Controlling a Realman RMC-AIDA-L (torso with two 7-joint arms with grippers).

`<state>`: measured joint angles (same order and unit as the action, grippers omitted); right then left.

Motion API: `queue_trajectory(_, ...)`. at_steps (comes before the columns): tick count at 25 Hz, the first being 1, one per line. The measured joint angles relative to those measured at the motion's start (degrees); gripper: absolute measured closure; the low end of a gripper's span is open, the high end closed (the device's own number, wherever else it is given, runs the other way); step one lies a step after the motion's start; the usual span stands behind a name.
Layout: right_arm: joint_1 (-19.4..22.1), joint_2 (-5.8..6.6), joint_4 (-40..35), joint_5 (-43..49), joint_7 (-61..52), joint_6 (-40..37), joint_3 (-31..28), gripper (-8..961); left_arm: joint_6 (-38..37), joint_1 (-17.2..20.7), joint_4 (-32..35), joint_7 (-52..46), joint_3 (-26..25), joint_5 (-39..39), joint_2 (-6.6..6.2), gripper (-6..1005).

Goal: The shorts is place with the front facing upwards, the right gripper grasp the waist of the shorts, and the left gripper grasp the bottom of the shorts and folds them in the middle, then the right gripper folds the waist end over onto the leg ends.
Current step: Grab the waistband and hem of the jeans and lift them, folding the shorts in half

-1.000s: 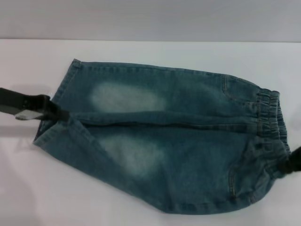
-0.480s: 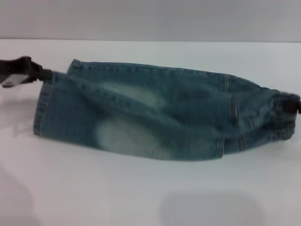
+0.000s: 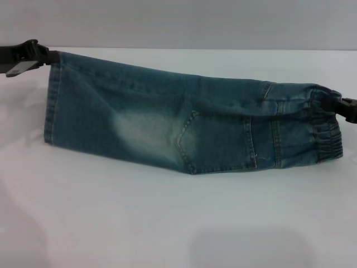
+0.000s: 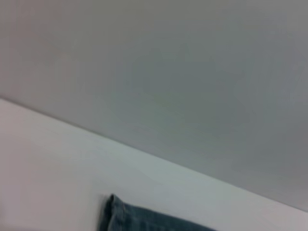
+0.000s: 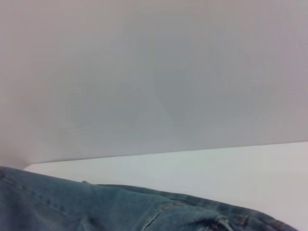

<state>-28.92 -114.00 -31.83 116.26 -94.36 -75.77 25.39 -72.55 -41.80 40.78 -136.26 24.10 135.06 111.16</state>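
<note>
Shorts stretched across the surface between two end effectors.
The shorts (image 3: 184, 125) span the surface (image 3: 167, 223) from 9 to 3 o'clock: leg hem at the left end effector (image 3: 47, 56) toward 10 o'clock, waist at the right end effector (image 3: 341, 106) toward 3.

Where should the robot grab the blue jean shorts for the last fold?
Probably the stretchy gathered waistband of the blue denim shorts, coming from the robot's right. The shorts lie folded lengthwise across the white table, waist end right, leg hems left. The right gripper is already at that end, so it could carry it over toward the hems, where the left gripper is.
</note>
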Motion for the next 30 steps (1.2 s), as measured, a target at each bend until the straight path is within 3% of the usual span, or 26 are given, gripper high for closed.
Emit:
queue_trajectory(8, -0.5, -1.83, 1.0, -1.1, 2.5, 6.7, -0.1, 950, 6.5, -0.3, -1.0, 3.8, 0.1, -1.5, 2.40, 877)
queue_trajectory(15, -1.2, -2.09, 3.2, -2.9, 5.0, 11.0, 0.0, 951, 12.0, -1.5, -1.5, 8.0, 0.2, -1.7, 4.67, 873)
queue_trajectory(25, -2.0, -2.83, 4.6, -3.8, 6.5, 15.5, 0.2, 949, 18.1, -2.5, -3.5, 13.4, 3.1, -4.4, 6.28, 868)
queue_trajectory(30, -2.0, -2.83, 4.9, -3.8, 6.6, 16.1, 0.2, 949, 20.5, -3.1, -5.9, 15.9, 3.9, -5.5, 6.22, 865)
